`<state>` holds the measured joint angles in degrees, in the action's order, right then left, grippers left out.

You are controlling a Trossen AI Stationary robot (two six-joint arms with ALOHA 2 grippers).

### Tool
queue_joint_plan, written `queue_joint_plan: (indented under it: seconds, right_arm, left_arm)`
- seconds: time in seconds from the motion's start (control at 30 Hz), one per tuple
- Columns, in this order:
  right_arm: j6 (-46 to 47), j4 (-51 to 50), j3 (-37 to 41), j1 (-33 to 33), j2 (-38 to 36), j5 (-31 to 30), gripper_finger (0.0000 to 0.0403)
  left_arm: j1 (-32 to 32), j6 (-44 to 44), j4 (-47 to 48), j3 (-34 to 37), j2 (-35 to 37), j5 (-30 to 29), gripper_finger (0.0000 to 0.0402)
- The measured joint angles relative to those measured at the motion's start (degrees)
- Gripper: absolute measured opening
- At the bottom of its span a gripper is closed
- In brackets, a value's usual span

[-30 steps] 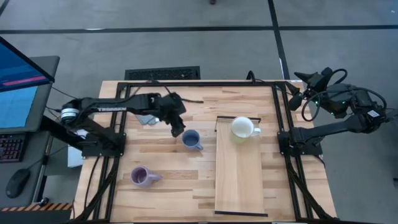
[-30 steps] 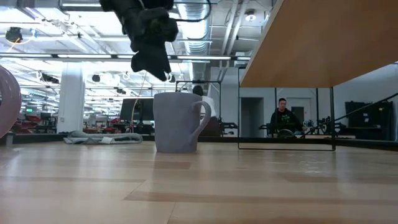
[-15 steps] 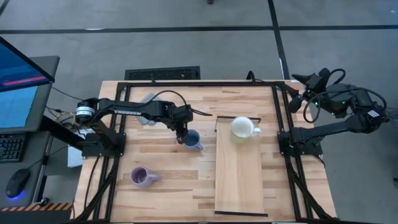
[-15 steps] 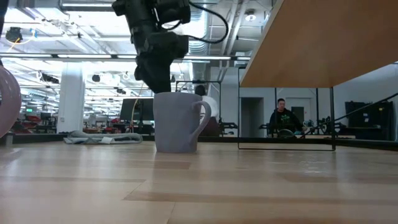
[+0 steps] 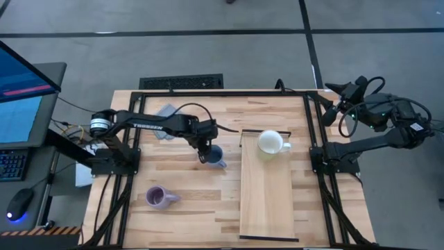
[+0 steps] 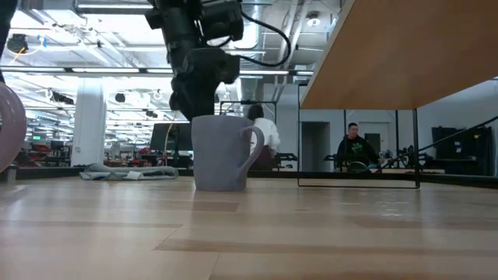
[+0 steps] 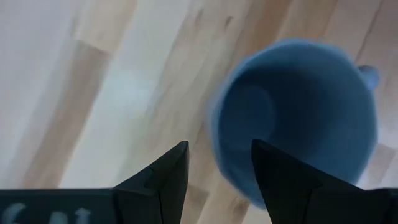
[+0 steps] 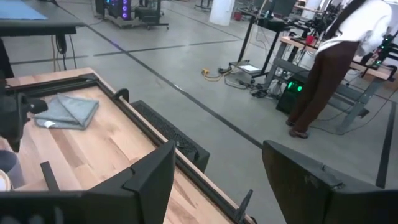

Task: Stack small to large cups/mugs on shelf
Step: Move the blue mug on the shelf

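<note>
High view has our left gripper [image 5: 205,148] down over the blue mug [image 5: 215,156], which stands upright on the table [image 5: 180,187] just beside the shelf [image 5: 267,201]. Left wrist view shows the two fingers [image 7: 165,177] spread apart w/ the near wall of the mug rim lining up w/ the gap between them, so one finger looks set to go inside & one outside. Nothing is gripped yet, as far as we can judge; that view is blurred, so contact w/ the rim is hard to call.

White mug [image 5: 270,142] sits on the shelf near its far end, handle toward the right arm. Purple mug [image 5: 159,198] stands upright on the table, well apart from the others. Right gripper [image 5: 331,111] waits off the table's far right corner, fingers apart, holding nothing.

What we'd watch for:
- A finger landing on the rim rather than astride it would tip or shove the mug.
- A pinch on one wall alone could let the mug swing when lifted.
- The blue mug is close to the shelf edge, so a sideways nudge could knock it against the plank.
</note>
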<state>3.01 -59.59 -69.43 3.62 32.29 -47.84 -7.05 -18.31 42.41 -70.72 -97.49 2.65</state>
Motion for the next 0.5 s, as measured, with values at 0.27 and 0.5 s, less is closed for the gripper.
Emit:
queue_joint_plan:
  seconds: [0.27,0.5]
  right_arm:
    - [0.00,-0.10,0.00,0.00,-0.01,0.01,0.0265]
    - [0.02,-0.78,0.00,0.02,-0.02,0.01,0.0265]
  left_arm:
    - [-0.17,0.97,0.48,-0.04,-3.05,-0.52,0.0166]
    - [-0.13,1.73,0.60,-0.04,-3.06,-0.48,0.0128]
